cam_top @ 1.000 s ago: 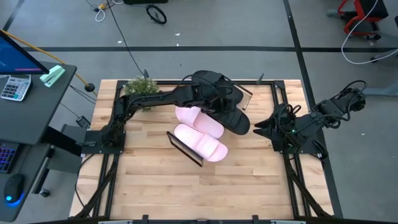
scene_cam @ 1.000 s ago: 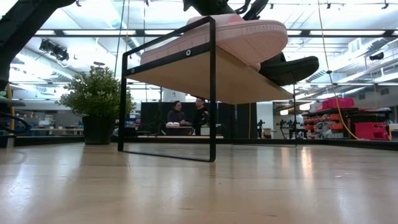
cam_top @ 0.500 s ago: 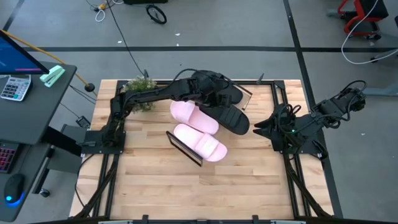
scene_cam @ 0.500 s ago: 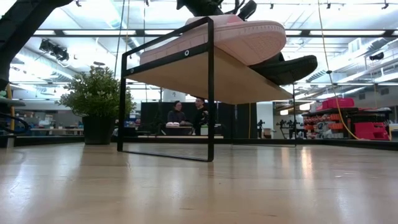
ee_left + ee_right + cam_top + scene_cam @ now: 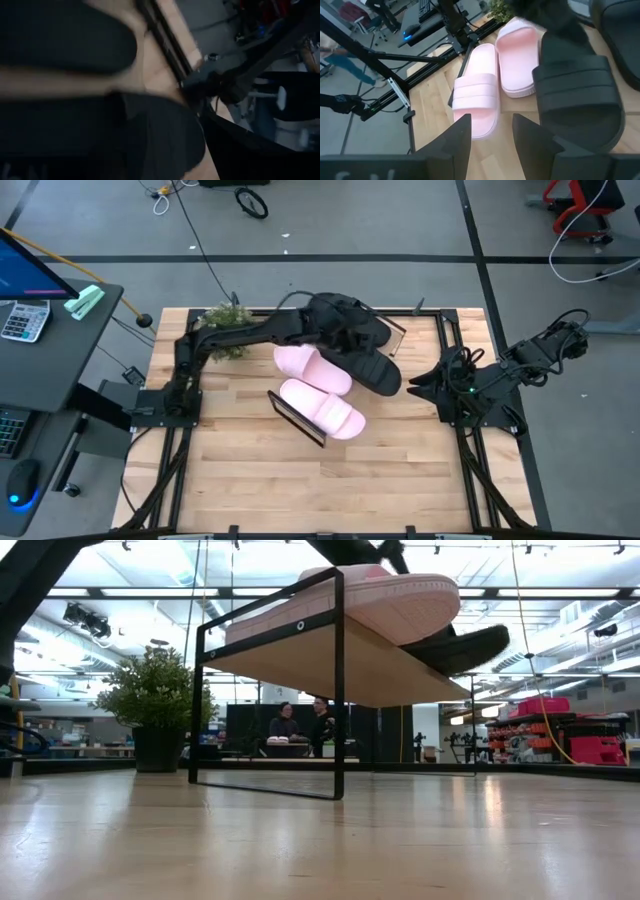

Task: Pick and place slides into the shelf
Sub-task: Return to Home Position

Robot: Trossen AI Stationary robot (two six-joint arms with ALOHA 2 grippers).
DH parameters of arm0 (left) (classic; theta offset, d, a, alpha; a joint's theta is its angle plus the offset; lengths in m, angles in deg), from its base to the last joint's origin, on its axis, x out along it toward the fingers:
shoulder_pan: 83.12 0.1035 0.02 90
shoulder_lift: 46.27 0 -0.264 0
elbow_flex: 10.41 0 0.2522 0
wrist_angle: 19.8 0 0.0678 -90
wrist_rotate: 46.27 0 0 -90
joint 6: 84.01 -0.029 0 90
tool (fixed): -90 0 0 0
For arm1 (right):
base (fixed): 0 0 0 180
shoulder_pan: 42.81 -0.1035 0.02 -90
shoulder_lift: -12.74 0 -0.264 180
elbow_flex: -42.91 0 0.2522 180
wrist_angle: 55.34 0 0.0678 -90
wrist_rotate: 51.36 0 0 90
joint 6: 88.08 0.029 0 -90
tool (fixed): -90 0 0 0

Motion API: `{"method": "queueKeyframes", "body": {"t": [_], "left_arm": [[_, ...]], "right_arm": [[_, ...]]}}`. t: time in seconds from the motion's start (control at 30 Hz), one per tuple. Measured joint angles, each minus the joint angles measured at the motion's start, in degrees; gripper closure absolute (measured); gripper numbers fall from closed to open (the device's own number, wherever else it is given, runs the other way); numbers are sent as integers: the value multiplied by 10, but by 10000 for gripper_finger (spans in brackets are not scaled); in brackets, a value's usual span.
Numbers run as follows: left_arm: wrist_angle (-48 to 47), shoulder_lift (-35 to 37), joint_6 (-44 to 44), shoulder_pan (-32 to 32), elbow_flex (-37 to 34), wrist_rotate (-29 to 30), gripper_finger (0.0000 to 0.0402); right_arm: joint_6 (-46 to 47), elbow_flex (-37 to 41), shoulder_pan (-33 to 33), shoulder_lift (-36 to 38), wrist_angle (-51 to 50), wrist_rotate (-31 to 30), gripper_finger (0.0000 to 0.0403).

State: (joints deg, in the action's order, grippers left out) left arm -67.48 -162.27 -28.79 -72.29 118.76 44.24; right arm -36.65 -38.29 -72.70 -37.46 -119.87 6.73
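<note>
Raised a little since a second ago, the left gripper (image 5: 338, 335) is seen above the black slides (image 5: 375, 370) at the far end of the shelf (image 5: 297, 418). More of the farther pink slide is uncovered than before. This gripper is partly open, and the left wrist view is filled by dark, blurred shapes. The shelf is set at a slant near the middle of the worktop (image 5: 250, 480). The two pink slides (image 5: 325, 408) are laid side by side at its nearer end, just inside the black end frame. One black slide is laid beside the pink pair, and the other is placed beyond it, partly hidden under the left arm. In the low view the shelf is seen from below, with a pink sole jutting past the edge of the board and a black toe showing behind it. The right gripper (image 5: 490, 140) is held released and empty at the right edge of the worktop, well apart from the shelf, with the pink and black slides seen ahead of it. A small plant (image 5: 225, 320) is stood at the far left corner of the worktop, and two people (image 5: 302, 723) are seen seated in the room beyond.
</note>
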Motion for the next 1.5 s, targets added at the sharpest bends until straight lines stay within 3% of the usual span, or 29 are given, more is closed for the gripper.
{"method": "queueKeyframes", "body": {"t": [0.33, 0.43, 0.57, 0.67, 0.93, 1.2, 1.5], "left_arm": [[-14, 77, -158, -17, 0, 63, 258], [-13, 93, -203, -53, 1, 96, 300], [-9, 99, -243, -122, 1, 165, 382], [31, 99, -276, -170, 0, 207, 391], [368, 108, -318, -220, -165, 218, 397], [705, 177, -339, -221, -384, 170, 398], [935, 318, -468, -207, -605, 138, 399]], "right_arm": [[-23, 0, 0, 0, -4, -14, 264], [-40, 0, 0, 0, -16, -30, 303], [-52, 0, 6, 0, -38, -49, 387], [-55, 0, 6, 0, -43, -51, 388], [-64, 0, 6, 0, -42, -49, 398], [-37, 0, 6, 0, -40, -27, 400], [-16, 0, 6, 0, -40, -25, 401]]}}
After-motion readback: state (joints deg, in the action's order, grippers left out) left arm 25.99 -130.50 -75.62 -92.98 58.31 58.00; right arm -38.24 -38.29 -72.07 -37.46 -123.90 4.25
